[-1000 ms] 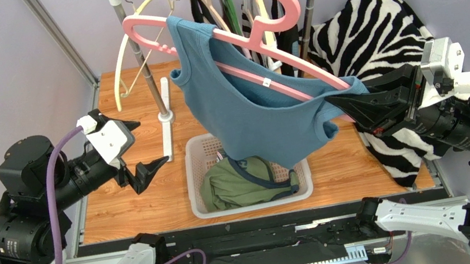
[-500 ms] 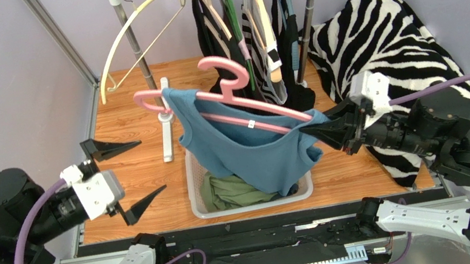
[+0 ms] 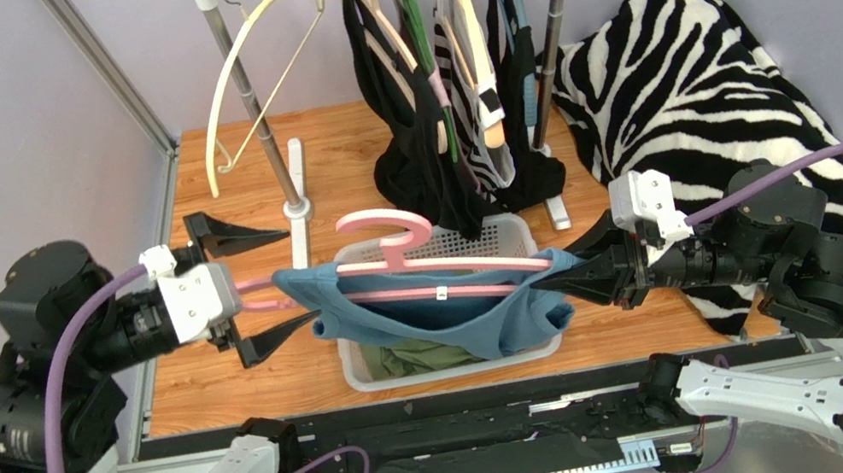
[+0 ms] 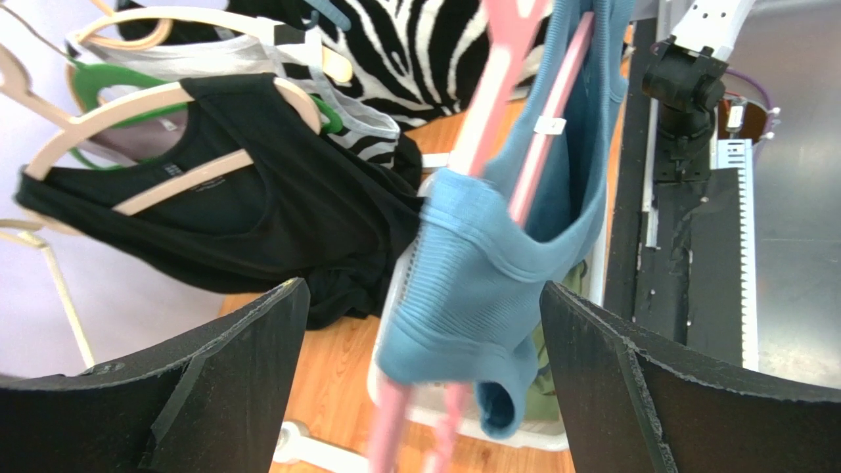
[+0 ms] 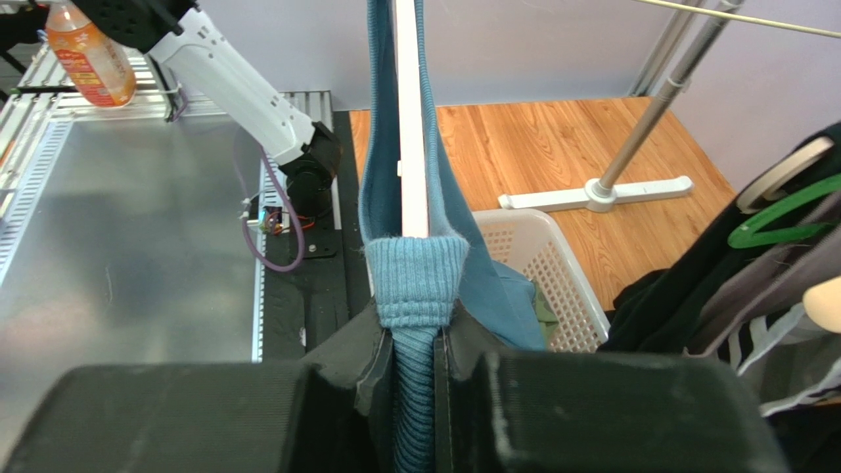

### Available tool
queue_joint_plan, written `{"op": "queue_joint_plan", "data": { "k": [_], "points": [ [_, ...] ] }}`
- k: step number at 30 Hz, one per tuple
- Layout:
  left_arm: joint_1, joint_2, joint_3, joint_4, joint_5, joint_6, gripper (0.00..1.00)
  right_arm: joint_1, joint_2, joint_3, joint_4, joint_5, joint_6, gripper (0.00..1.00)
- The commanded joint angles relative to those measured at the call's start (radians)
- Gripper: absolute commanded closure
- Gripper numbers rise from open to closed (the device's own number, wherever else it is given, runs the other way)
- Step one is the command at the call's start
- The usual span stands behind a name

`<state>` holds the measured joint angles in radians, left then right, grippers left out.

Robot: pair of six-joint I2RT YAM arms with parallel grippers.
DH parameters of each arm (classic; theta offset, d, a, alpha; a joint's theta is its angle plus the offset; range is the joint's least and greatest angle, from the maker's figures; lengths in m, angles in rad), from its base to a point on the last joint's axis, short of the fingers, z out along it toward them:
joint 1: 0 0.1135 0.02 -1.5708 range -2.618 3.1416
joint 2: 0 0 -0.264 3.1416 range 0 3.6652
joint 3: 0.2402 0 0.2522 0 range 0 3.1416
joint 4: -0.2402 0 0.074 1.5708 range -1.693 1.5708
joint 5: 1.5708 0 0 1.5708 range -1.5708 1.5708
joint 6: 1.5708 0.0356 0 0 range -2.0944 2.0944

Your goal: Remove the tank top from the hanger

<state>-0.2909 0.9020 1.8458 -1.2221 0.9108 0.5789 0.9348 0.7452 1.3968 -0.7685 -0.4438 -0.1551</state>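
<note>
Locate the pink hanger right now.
Top view, centre: pink hanger level above the basket, tank top on it; right pincer grips its strap-covered right end, left end sits at the open left pincer.

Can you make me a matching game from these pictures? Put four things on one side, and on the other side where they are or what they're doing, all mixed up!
Things:
1. blue tank top
2. left end effector
3. right end effector
4. white basket

Places and states:
A. has green clothes inside
B. wide open
C. draped on the pink hanger
D. pinched shut on the top's strap

Right pairs: 1-C, 2-B, 3-D, 4-A
</note>
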Motion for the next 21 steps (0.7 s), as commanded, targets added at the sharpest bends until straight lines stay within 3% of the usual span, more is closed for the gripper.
{"op": "queue_joint_plan", "data": {
  "k": [1,6,8,10,15,21],
  "points": [
    [0.006,0.037,0.021,0.016,0.063,0.015,0.06,0.004,0.000,0.016,0.054,-0.070,-0.014,1.00],
    [0.006,0.054,0.009,-0.031,0.100,0.029,0.11,0.004,0.016,0.016,0.054,-0.078,-0.027,1.00],
    [0.003,0.064,0.012,-0.072,0.151,0.050,0.20,0.004,0.020,0.021,0.064,-0.078,-0.034,1.00],
    [-0.017,0.100,0.032,-0.181,0.186,0.084,0.30,0.004,0.026,0.025,0.075,-0.072,-0.035,1.00],
    [-0.120,0.228,0.131,-0.454,0.160,0.240,0.41,0.006,0.057,0.047,0.089,-0.067,-0.043,1.00],
    [-0.139,0.232,0.122,-0.401,0.161,0.220,0.49,0.004,0.074,0.044,0.110,-0.072,-0.040,1.00]
  ]
}}
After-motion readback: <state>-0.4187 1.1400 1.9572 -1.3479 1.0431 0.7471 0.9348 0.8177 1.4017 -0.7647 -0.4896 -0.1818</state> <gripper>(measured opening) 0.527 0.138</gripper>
